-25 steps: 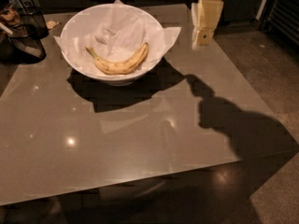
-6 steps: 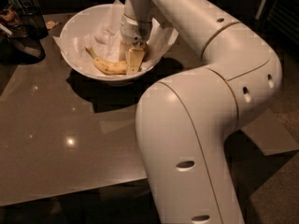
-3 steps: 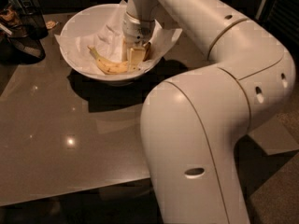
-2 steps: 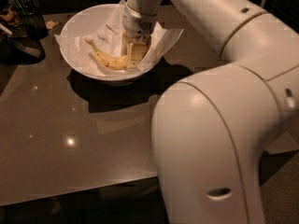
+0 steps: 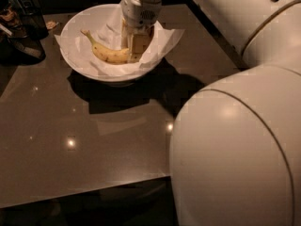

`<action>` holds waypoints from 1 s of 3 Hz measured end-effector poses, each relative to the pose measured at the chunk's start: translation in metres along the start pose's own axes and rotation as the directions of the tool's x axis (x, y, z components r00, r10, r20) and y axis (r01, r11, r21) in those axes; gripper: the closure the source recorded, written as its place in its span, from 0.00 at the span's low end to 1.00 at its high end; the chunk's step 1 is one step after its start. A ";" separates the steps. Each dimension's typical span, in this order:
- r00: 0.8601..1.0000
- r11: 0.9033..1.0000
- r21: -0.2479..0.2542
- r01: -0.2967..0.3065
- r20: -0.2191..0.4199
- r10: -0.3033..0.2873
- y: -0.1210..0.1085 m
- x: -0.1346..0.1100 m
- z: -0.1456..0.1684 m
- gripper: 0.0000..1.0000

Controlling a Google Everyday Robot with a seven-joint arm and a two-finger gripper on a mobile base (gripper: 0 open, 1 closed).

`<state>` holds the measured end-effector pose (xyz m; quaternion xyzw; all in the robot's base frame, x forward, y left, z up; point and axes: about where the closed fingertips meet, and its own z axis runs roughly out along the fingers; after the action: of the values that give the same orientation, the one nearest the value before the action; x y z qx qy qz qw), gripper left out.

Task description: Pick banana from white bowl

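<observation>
Bananas number just one: a single yellow banana [image 5: 107,54] with brown speckles is inside the one white bowl [image 5: 89,18], curved along the bowl's near side, its dark stem tip pointing up and to the left. One sheet of crinkled white paper [image 5: 170,36] lines the bowl, with corners sticking out past the rim on the right and on the left. The bowl stands on the far part of a glossy dark brown worktop [image 5: 94,164], which reflects a few small bright spots of light and carries the bowl's shadow in front of it. One robot arm [image 5: 235,164], white and bulky, fills the right side of the view and reaches over the bowl from above. Its one gripper [image 5: 133,55] points down into the bowl at the banana's right end, and its two tan fingers [image 5: 140,44] stand on either side of that end, clamped on the fruit; the end itself is hidden behind the nearer finger. The banana's underside is just off the paper. A cluster of dark objects [image 5: 21,27] sits at the worktop's far left corner, well apart from the bowl; what they are is hard to make out.
</observation>
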<state>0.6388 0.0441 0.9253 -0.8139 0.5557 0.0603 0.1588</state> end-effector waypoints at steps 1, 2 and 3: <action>1.000 1.000 0.016 0.007 0.028 -0.008 0.014 -0.013 -0.024 1.00; 0.997 0.999 0.039 0.008 0.079 -0.011 0.042 -0.034 -0.055 1.00; 0.992 1.000 0.030 -0.003 0.128 0.000 0.078 -0.051 -0.072 1.00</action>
<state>0.5423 0.0399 0.9921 -0.8054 0.5458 0.1040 0.2065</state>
